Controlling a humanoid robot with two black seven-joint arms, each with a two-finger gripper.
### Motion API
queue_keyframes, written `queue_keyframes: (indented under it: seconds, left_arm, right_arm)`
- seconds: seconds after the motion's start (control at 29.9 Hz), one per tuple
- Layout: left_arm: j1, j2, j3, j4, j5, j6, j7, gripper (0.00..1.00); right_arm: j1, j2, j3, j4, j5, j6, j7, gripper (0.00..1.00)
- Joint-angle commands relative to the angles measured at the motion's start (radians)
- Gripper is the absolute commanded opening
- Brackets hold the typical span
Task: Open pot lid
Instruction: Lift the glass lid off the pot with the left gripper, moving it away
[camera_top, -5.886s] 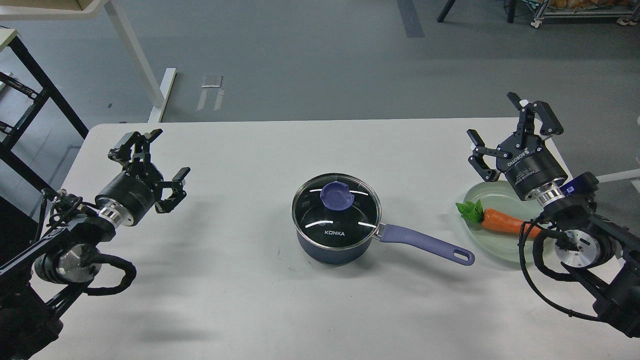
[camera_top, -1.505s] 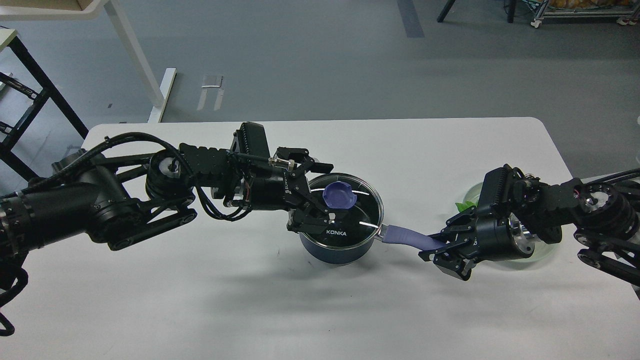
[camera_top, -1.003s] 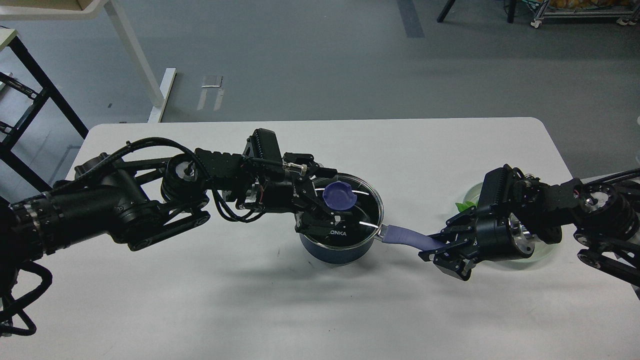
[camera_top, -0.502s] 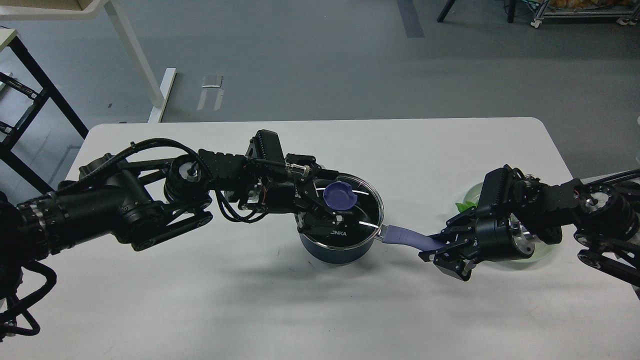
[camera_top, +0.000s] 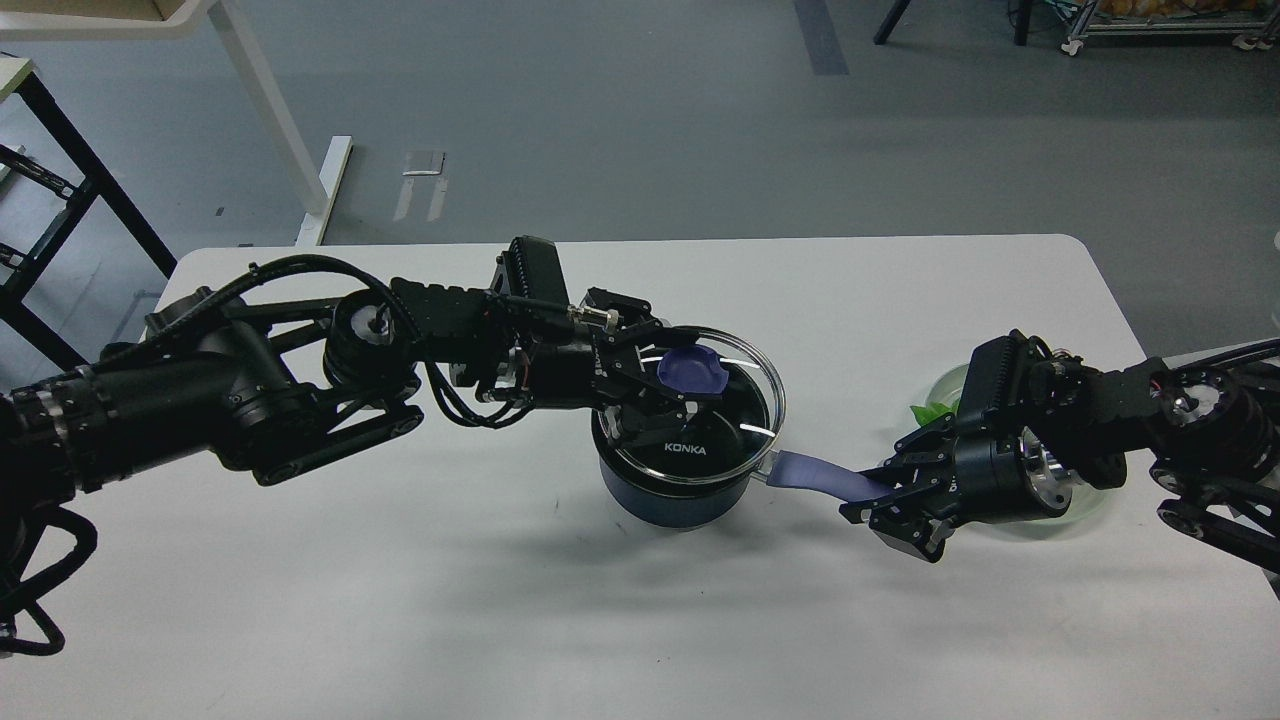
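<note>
A dark blue pot (camera_top: 668, 495) stands at the middle of the white table (camera_top: 500, 620). Its glass lid (camera_top: 730, 440), marked KONKA, is lifted a little above the pot's rim. My left gripper (camera_top: 668, 388) is shut on the lid's purple knob (camera_top: 692, 370) and holds the lid up. My right gripper (camera_top: 880, 495) is shut on the pot's purple handle (camera_top: 815, 472) and holds it at the table's level. The inside of the pot is hidden under the lid.
A pale green plate (camera_top: 1095, 497) lies at the right behind my right arm, with green leaves (camera_top: 930, 415) of a toy carrot showing. A white table leg (camera_top: 270, 120) and a black rack (camera_top: 60, 210) stand on the floor beyond the table.
</note>
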Motion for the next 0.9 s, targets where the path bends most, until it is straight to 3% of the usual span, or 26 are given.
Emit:
queue_keyframes:
  seconds: [0.0,0.23,0.47,0.87]
  left_arm:
    - [-0.021,0.102,0.001,-0.035,-0.029,0.003,0.000,0.37]
    - [0.020,0.374,0.010,-0.102,-0.055,0.071,0.000,0.37]
    - [0.202,0.587,0.024,-0.111,-0.086,0.181,0.000,0.37]
    - [0.451,0.642,0.027,-0.075,-0.138,0.384,0.000,0.39]
  right_arm:
    - [0.000,-0.001,0.000,0.000,0.001,0.000,0.000,0.32]
    - [0.000,0.000,0.000,0.000,0.001,-0.002,0.000,0.32]
    - [0.000,-0.001,0.000,0.000,0.001,-0.002,0.000,0.32]
    - [-0.005,-0.001,0.000,0.000,0.001,-0.003,0.000,0.32]
